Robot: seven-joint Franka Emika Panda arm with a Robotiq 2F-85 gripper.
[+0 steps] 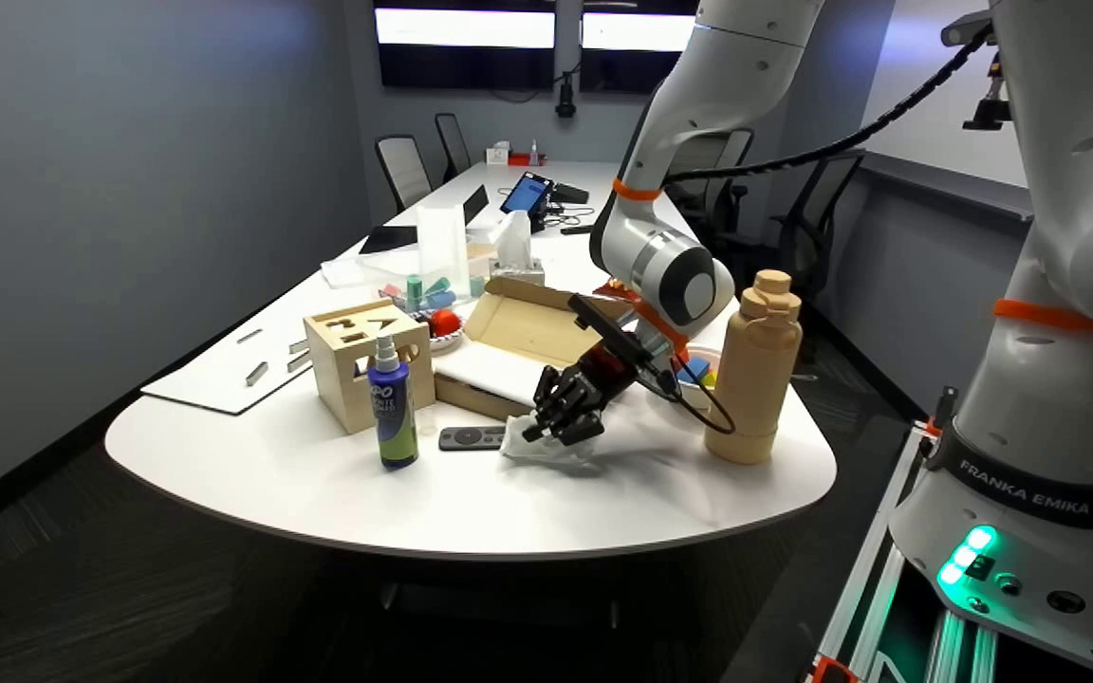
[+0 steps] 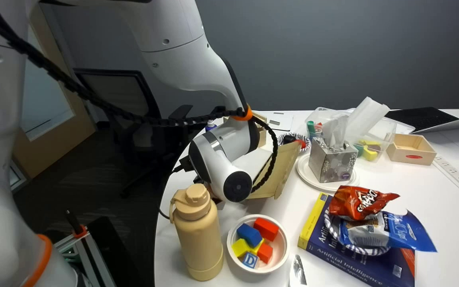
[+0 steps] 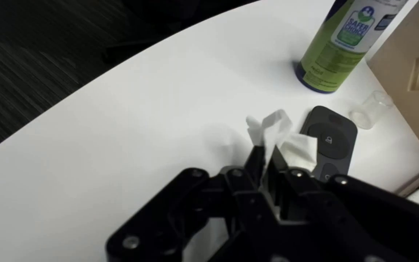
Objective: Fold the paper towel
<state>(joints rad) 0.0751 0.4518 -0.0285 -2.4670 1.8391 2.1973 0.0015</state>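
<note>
Paper towel (image 1: 539, 452), white, thin, creased: held in the black, jointed, two-jawed gripper (image 3: 267, 160); lies beside the dark grey, slim, rounded plastic remote control (image 3: 332, 142).
Gripper: jaws nearly together, bunched towel pinched between.
Towel flap: overlaps the remote control in the wrist view; contact uncertain.
Spray bottle (image 1: 393, 410), purple-and-green, plastic, cylindrical: upright, near the remote control.
Step in hand, judged: grasp made, fold apparently not yet formed.
Next move calls for: likely a release in place, beside the remote control.
</note>
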